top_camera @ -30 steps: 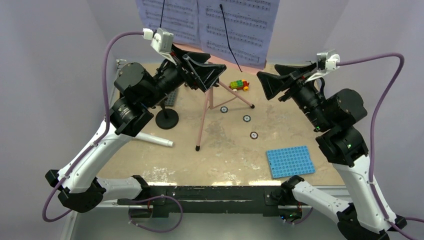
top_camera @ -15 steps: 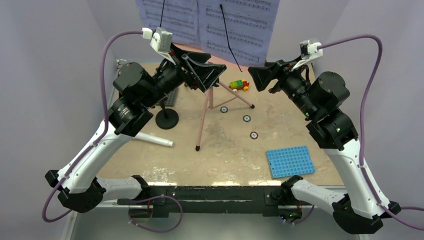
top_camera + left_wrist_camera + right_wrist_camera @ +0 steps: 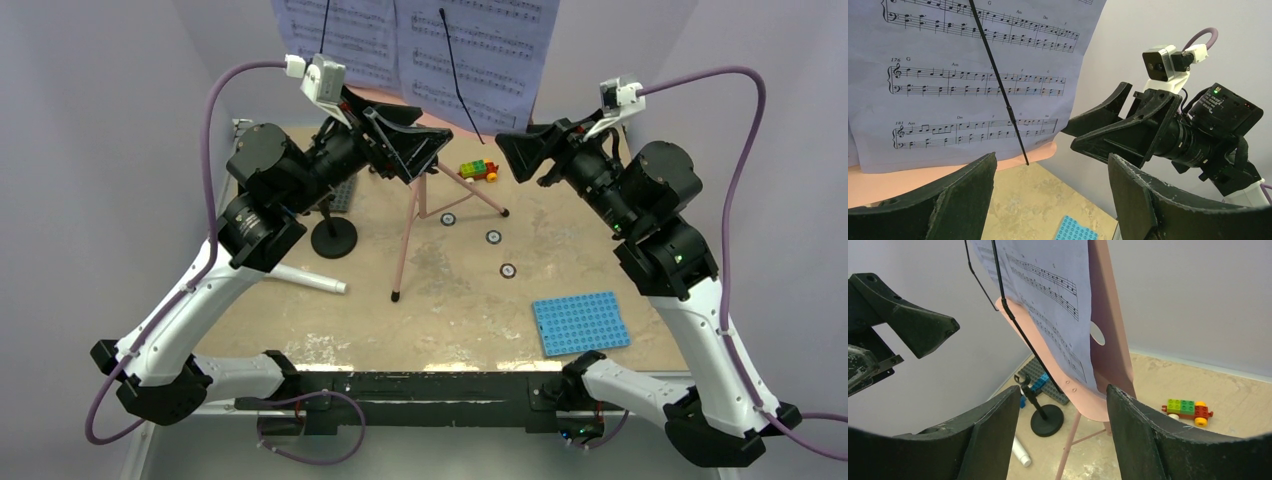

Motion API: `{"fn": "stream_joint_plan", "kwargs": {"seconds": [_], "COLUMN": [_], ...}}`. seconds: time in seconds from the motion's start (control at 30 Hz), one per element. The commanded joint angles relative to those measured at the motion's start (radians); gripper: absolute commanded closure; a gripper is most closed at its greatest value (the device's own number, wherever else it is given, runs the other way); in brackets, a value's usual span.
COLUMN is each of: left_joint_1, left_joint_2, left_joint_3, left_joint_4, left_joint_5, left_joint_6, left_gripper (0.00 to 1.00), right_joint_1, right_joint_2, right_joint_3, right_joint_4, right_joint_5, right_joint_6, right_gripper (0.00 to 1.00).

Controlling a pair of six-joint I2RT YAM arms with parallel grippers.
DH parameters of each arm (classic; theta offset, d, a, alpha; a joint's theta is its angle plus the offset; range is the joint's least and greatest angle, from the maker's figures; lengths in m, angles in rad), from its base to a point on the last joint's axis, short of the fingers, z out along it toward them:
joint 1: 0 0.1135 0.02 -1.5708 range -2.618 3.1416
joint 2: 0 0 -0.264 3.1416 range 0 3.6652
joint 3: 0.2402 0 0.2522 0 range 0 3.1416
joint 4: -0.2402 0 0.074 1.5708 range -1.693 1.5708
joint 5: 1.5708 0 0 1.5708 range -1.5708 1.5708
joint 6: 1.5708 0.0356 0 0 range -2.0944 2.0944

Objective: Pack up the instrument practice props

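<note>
The pink music stand (image 3: pixel 406 240) stands mid-table on its tripod; its desk (image 3: pixel 1109 335) holds the lavender sheet-music pages (image 3: pixel 470 45) under thin black wire arms (image 3: pixel 998 85). My left gripper (image 3: pixel 432 126) is open and empty, just left of and below the desk's lower lip (image 3: pixel 1023 157). My right gripper (image 3: pixel 512 158) is open and empty, to the right of the desk and apart from it. The black round-based mic stand (image 3: pixel 334 238) stands upright at the left. The white tube (image 3: pixel 310 282) lies on the table near it.
A toy brick car (image 3: pixel 478 170) sits behind the music stand. A blue studded plate (image 3: pixel 580 322) lies at the near right. A grey studded plate (image 3: pixel 1048 385) with blue bricks lies at the back left. Three small round markers (image 3: pixel 493 237) dot the table's middle.
My right arm moved slightly left towards the music stand's desk, then nearly stopped. My left arm and the props have not moved.
</note>
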Motion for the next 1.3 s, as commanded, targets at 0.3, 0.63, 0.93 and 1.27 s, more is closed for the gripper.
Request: {"fn": "stream_joint_plan", "kwargs": {"seconds": [0.3, 0.63, 0.93, 1.27], "left_joint_1": [0.009, 0.01, 0.011, 0.014], "left_joint_2": [0.015, 0.019, 0.018, 0.018], "left_joint_3": [0.048, 0.05, 0.053, 0.048], "left_joint_4": [0.027, 0.028, 0.03, 0.03], "left_joint_5": [0.027, 0.031, 0.033, 0.033], "left_joint_6": [-0.022, -0.024, -0.022, -0.019], "left_gripper": [0.15, 0.15, 0.15, 0.15], "right_joint_1": [-0.005, -0.005, -0.005, -0.005], "right_joint_2": [0.016, 0.028, 0.04, 0.009], "right_joint_3": [0.034, 0.033, 0.036, 0.001], "right_joint_4": [0.038, 0.045, 0.098, 0.14], "right_joint_5": [0.018, 0.025, -0.027, -0.028], "right_joint_6": [-0.032, -0.051, -0.039, -0.046], "right_gripper": [0.28, 0.26, 0.3, 0.52]}}
